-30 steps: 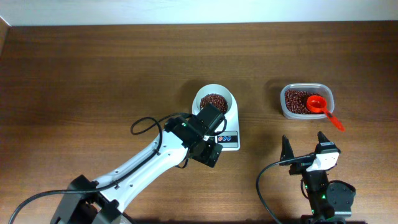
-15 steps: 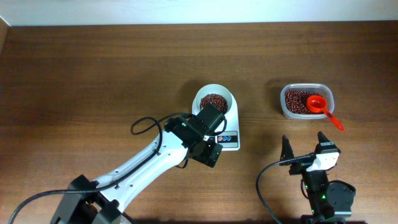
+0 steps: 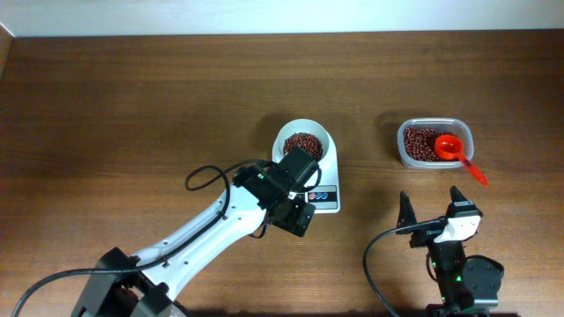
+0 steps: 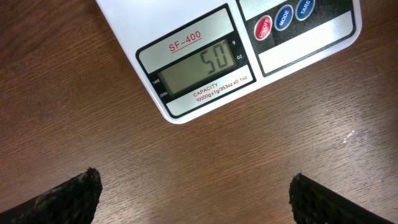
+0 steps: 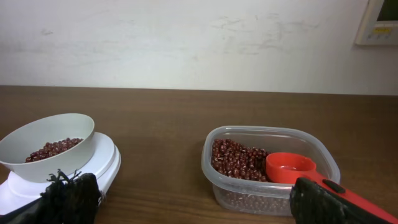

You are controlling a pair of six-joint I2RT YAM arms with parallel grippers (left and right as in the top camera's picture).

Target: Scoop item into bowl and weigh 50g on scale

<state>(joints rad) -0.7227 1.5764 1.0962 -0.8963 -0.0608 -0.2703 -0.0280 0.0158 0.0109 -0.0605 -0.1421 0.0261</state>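
Note:
The white bowl [image 3: 315,136] holds a heap of reddish-brown beans [image 3: 303,143] and stands on the white scale [image 3: 326,198]. In the left wrist view the scale's display [image 4: 196,65] reads 50. My left gripper [image 4: 193,196] is open and empty, hovering over the table just in front of the scale. My right gripper [image 3: 432,205] is open and empty near the front edge, in front of the tub. The bowl [image 5: 46,144] and its beans [image 5: 53,149] also show in the right wrist view.
A clear plastic tub [image 3: 434,143] of beans stands to the right of the scale, with a red scoop [image 3: 456,152] resting in it, handle over the front right rim. The tub [image 5: 270,169] and scoop [image 5: 292,168] also show in the right wrist view.

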